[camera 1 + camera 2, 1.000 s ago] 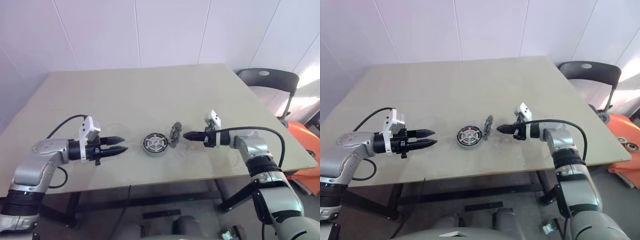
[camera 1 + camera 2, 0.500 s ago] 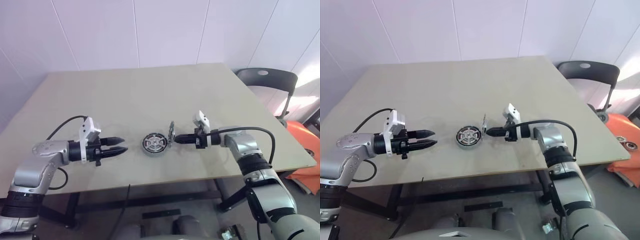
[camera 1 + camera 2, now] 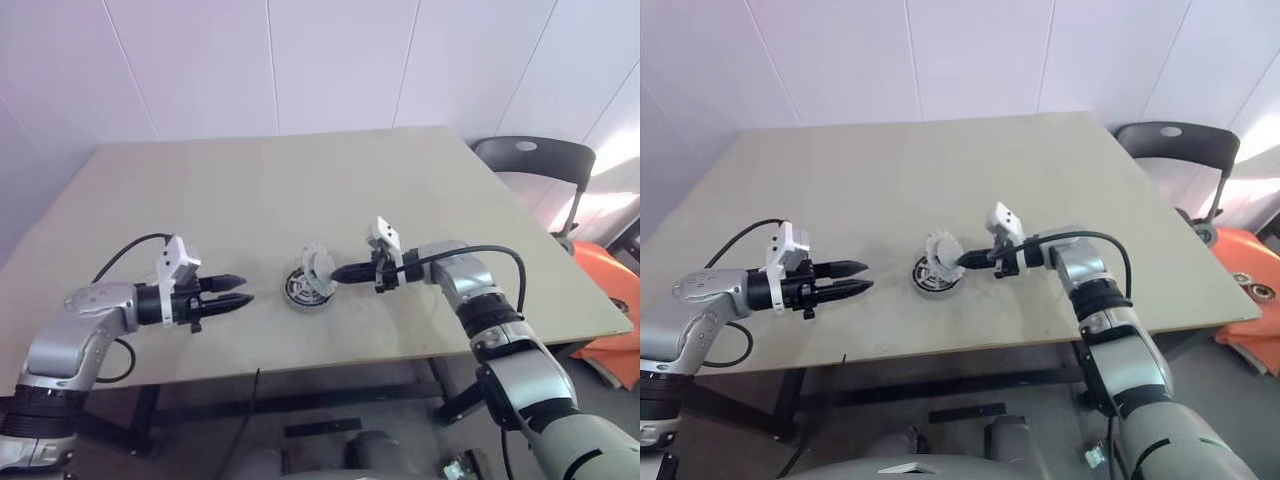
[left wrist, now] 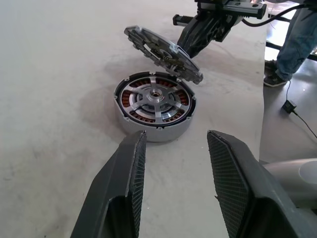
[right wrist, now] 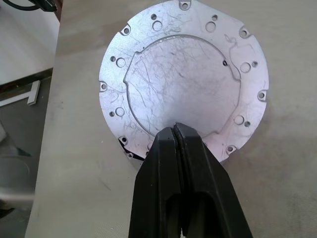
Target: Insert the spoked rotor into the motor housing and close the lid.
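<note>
From the left eye view, the pale tabletop carries the motor housing a little toward six o'clock of its middle. The lid is tipped up on edge over the housing's three o'clock side, leaning across it. The right pincer reaches in from three o'clock, its black fingers pressed together and their tips right at the lid; I cannot tell from here whether they pinch its rim or just push against it. The left pincer hangs off at nine o'clock of the housing, well apart from it, its two fingers partly spread and holding nothing. A dark chair stands beyond the tabletop's far right corner.

In the left wrist view, the left pincer's fingers frame the housing with a moderate gap between them. The spoked rotor already sits inside, silver spokes over a ring of copper-brown windings. The lid slants above the housing's far edge, low side nearly touching the rim, with the right pincer behind it. A person's leg in jeans stands off the tabletop edge.

In the right wrist view, the right pincer's fingers are closed tight with no gap, their tips against the lid's scratched silver face at six o'clock of it.
</note>
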